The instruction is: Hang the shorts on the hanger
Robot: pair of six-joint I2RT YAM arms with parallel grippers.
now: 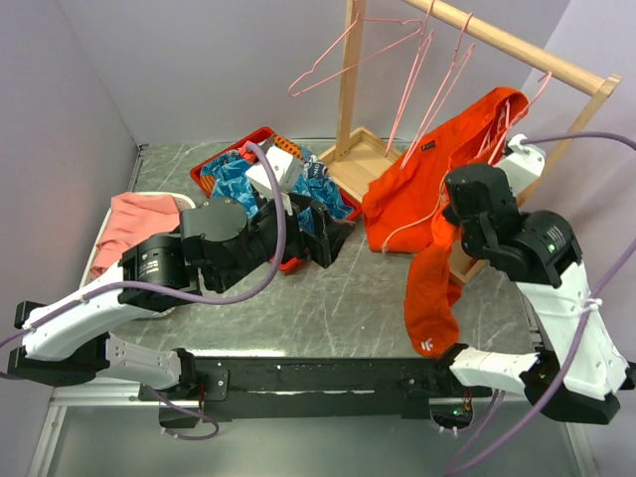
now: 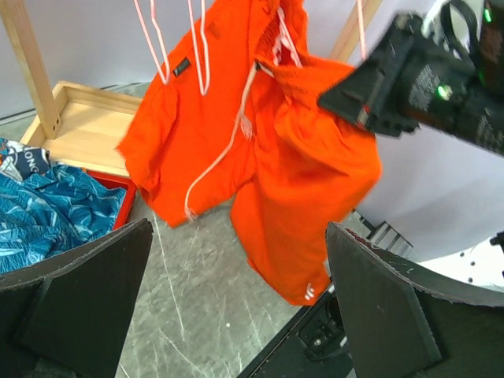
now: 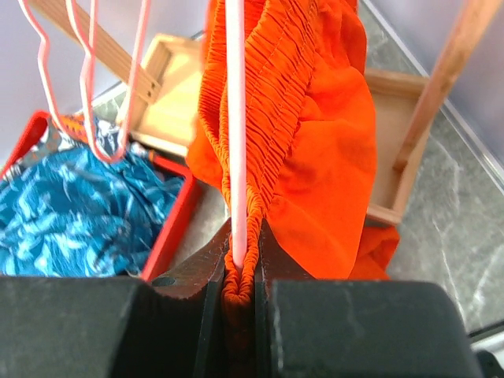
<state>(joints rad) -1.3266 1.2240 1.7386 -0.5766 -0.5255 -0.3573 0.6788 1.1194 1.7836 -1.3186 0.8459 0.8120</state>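
Observation:
The orange-red shorts hang at the right end of the wooden rack, one leg with a white logo dangling over the table's near edge. They also show in the left wrist view and the right wrist view. The pink wire hanger runs through the gathered waistband. My right gripper is shut on the waistband and the hanger wire together; in the top view it is partly hidden by fabric. My left gripper is open and empty, high over the table, pointing at the shorts.
A red basket holds a blue leaf-patterned garment. A salmon-pink cloth lies on a white tray at the left. The wooden rack with its base tray carries several more pink hangers.

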